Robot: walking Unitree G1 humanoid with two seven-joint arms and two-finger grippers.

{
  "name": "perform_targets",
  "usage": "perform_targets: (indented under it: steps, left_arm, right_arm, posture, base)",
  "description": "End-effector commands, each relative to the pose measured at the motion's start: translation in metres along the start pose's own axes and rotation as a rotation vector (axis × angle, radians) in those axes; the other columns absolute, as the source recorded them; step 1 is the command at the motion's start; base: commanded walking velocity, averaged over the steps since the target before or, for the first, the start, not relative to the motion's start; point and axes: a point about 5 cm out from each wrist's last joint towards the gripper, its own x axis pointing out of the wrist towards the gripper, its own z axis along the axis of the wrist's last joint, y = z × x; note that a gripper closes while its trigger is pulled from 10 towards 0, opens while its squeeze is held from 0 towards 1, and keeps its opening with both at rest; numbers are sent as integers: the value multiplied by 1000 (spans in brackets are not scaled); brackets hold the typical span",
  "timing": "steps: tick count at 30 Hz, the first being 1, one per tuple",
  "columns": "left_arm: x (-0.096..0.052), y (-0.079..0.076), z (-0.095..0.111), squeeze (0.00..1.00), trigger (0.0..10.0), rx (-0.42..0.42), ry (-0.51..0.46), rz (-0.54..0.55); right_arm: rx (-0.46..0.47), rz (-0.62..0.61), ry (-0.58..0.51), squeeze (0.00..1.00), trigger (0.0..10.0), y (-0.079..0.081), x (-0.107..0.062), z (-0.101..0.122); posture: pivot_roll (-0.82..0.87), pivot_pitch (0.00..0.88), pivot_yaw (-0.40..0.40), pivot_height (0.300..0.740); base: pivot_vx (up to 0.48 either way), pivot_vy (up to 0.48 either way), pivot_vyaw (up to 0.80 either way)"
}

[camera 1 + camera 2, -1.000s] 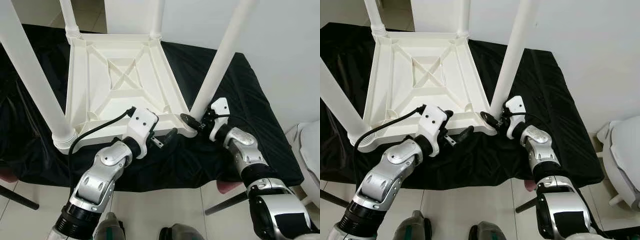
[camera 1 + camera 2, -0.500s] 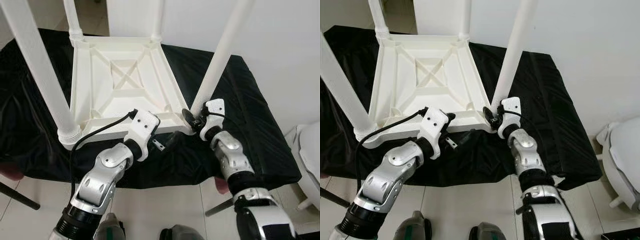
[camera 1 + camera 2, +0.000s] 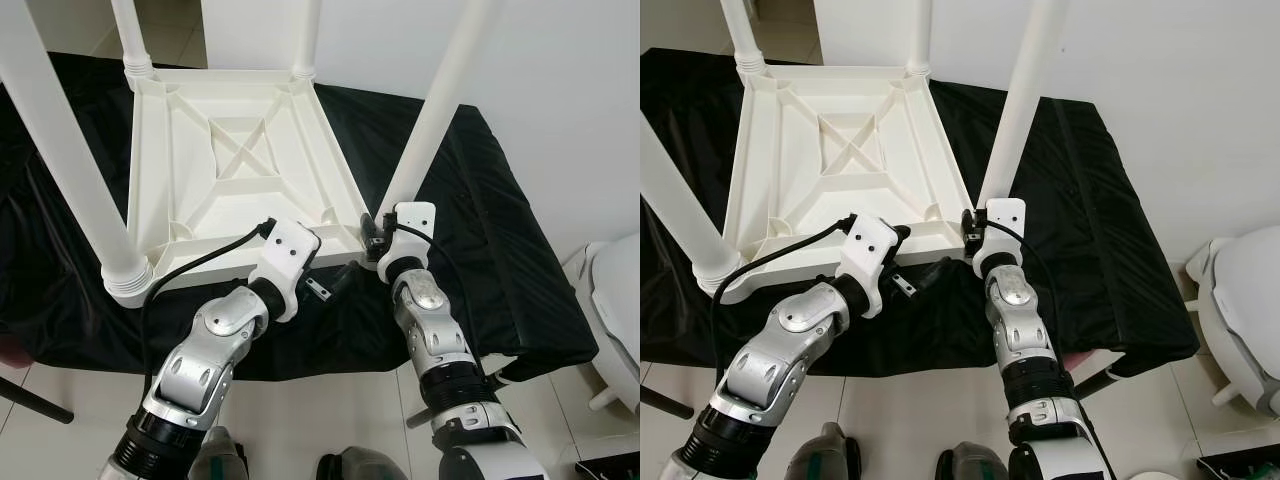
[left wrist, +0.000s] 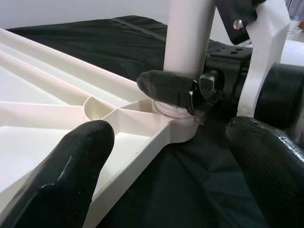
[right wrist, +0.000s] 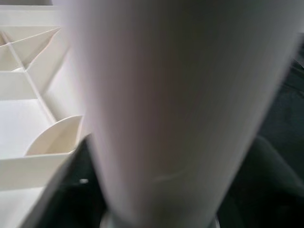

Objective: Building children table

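Note:
A white plastic children's table (image 3: 240,150) lies upside down on a black cloth, its four legs pointing up. My right gripper (image 3: 375,232) is at the base of the near-right leg (image 3: 430,110), where it meets the corner socket. One black finger (image 4: 166,88) presses the leg's front, and the leg (image 5: 166,104) stands very close in the right wrist view. My left gripper (image 3: 335,282) hovers open just in front of the same corner. Its two fingers (image 4: 80,166) are spread wide to either side of the table's corner rim (image 4: 175,133).
The black cloth (image 3: 480,200) covers a low surface whose edge runs just in front of the table. The near-left leg (image 3: 70,160) rises tall at the left. A white rounded object (image 3: 615,290) stands on the tile floor at right. A white wall is behind.
My right arm has swung leftward, bringing its wrist in line under the near-right leg, and the gripper has closed in on the leg's base. The left gripper has stayed put.

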Motion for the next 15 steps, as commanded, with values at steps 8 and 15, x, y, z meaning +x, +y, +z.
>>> perform_targets:
  steps: [8, 15]
  left_arm:
    - [3, -4, -1, 0, 10000, 7, 1, -29]
    - [3, -5, -1, 0, 10000, 3, 2, -31]
  right_arm:
    - [-32, 207, -26, 0, 10000, -6, -1, 6]
    - [-89, 522, -71, 0, 10000, -12, -5, 19]
  posture:
    - [-17, 0, -81, 740]
    - [-23, 0, -76, 740]
  base:
    - [0, 0, 0]
    - [0, 0, 0]
